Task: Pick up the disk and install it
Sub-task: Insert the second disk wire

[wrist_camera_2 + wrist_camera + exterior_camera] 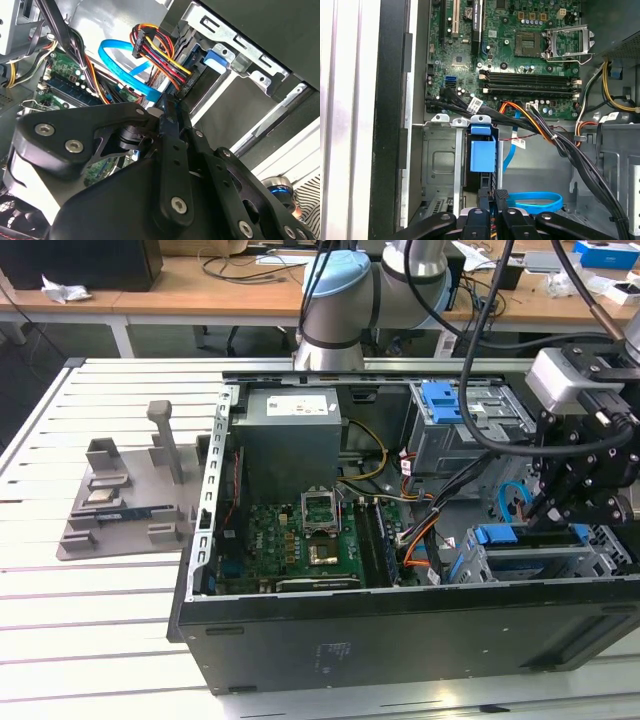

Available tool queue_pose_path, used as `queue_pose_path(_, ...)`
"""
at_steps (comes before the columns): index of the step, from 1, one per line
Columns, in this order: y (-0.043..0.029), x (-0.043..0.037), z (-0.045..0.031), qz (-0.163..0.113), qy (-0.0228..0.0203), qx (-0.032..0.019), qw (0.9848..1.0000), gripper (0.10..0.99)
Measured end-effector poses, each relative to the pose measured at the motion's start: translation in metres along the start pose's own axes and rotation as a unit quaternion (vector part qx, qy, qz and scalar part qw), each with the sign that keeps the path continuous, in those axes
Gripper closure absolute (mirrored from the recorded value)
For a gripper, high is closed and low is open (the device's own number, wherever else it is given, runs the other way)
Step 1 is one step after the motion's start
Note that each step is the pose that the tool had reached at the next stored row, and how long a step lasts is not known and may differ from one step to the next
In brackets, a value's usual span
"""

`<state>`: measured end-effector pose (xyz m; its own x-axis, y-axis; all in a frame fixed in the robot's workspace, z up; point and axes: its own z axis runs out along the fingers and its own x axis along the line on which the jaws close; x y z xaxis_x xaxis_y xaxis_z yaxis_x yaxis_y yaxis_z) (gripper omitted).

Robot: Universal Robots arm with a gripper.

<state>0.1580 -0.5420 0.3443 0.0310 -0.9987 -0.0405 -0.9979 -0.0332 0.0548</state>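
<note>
The disk (482,156) sits edge-on in a slot of the grey drive cage (440,160), its blue plastic rail end facing out. In the exterior view the disk (512,536) lies in the cage (610,550) at the case's front on the exterior view's right. My gripper (540,516) hangs right over it. In the first wrist view the two black fingers (501,196) stand nearly closed, most likely on the disk's rear end. The second wrist view shows the gripper (168,107) nearly shut beside the cage wall.
An open computer case (400,640) lies on a white slatted table (100,600), motherboard (530,55) exposed. Cable bundles (550,135) and a blue data cable (535,201) run close by the gripper. A grey power supply (292,435) and another cage with a blue bracket (440,400) stand behind.
</note>
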Motion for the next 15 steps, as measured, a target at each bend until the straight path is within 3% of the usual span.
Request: queue_pose_path(15, -0.0003, 0.0005, 0.0049, -0.002, 0.0, 0.0, 1.0, 0.925)
